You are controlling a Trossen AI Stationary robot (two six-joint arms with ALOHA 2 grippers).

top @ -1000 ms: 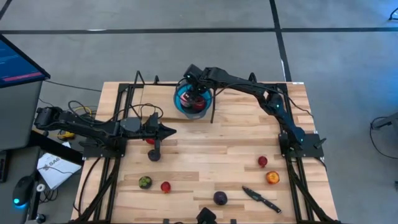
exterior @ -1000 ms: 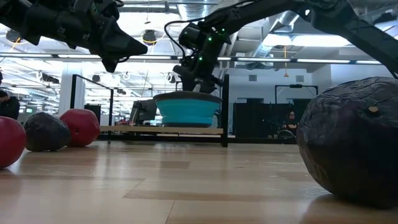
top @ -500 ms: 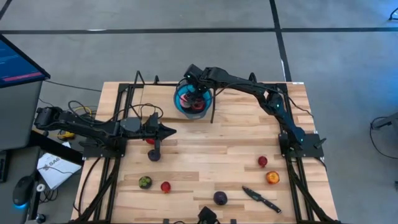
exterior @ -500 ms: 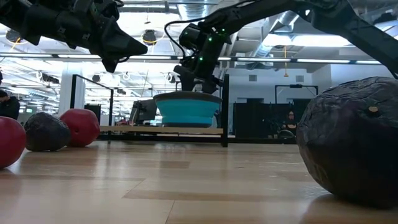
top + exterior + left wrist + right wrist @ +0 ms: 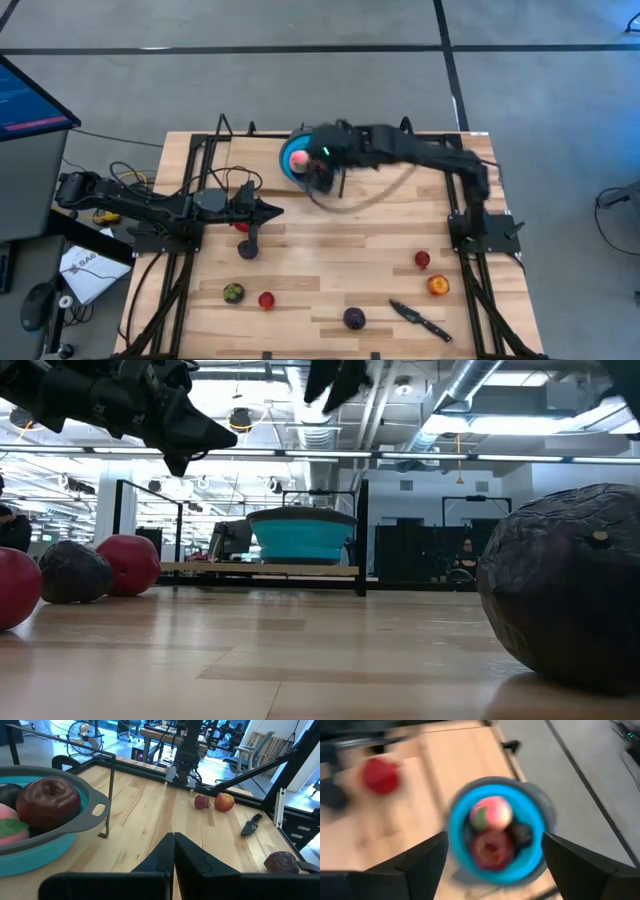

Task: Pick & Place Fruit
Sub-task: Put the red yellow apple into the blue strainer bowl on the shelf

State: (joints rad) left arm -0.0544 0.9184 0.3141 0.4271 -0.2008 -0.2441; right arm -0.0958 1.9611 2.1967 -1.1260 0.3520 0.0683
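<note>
The blue bowl (image 5: 292, 160) stands near the far edge and holds a pink-and-green fruit (image 5: 491, 814), a red fruit (image 5: 491, 848) and a dark one (image 5: 522, 833). My right gripper (image 5: 493, 840) hovers open and empty above the bowl, blurred in the high view (image 5: 322, 165) and at the top of the low view (image 5: 335, 378). My left gripper (image 5: 272, 211) waits shut over the table's left part. Lying on the table are red fruits (image 5: 422, 260) (image 5: 266, 299), an orange one (image 5: 438, 286), a greenish one (image 5: 233, 292) and dark purple ones (image 5: 354, 318) (image 5: 247, 249).
A black-handled knife (image 5: 420, 320) lies near the near right corner, beside the orange fruit. Another red fruit (image 5: 242, 226) sits partly under my left arm. Black frame posts (image 5: 343, 180) rise beside the bowl and along both table sides. Bare wood spreads across the table's middle.
My right gripper has risen quickly out of the bowl, leaving the top of the low view, and its arm has swung and blurs. The fruits in the bowl stay where they were.
</note>
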